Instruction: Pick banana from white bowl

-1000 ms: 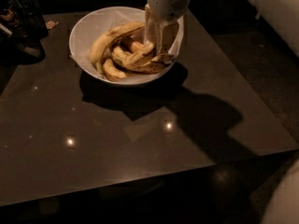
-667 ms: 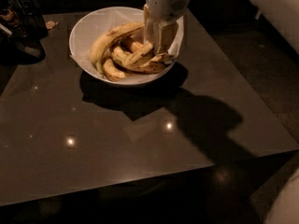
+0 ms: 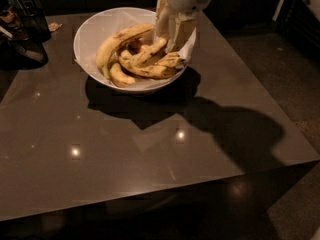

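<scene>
Pale gripper [image 3: 169, 40] is lowered into the round, paper-lined white bowl [image 3: 91, 31] on the glossy dark table [image 3: 125, 149], near the curved, brown-streaked banana [image 3: 117, 43]; grip state cannot be determined.

1 white bowl [image 3: 82, 59] stands on 1 dark table [image 3: 150, 159]. It holds 1 sheet of white paper [image 3: 189, 48] and at least 5 overlapping bananas [image 3: 145, 70]. 1 gripper [image 3: 171, 40] reaches down into the bowl's right side.
</scene>
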Controlling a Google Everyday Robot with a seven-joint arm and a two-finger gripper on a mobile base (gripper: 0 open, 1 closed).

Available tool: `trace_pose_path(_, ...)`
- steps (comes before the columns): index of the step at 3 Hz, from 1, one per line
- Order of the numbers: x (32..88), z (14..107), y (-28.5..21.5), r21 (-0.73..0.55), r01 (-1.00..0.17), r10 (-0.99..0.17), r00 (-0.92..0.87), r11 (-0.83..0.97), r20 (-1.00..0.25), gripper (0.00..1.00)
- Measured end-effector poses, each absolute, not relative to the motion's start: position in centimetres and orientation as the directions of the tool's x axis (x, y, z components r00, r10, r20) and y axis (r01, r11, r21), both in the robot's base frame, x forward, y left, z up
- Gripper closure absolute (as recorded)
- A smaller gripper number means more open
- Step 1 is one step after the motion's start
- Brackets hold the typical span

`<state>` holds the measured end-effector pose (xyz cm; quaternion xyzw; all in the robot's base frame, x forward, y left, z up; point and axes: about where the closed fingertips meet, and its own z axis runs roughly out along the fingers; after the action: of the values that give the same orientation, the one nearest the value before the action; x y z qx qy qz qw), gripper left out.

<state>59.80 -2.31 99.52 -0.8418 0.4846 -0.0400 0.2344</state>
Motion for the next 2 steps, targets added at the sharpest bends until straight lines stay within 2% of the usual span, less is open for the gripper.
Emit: trace_pose_path(2,59.32,99.68,-1.83,-0.435,-0.798,-0.825,0.533,-0.416,-0.189,1.0)
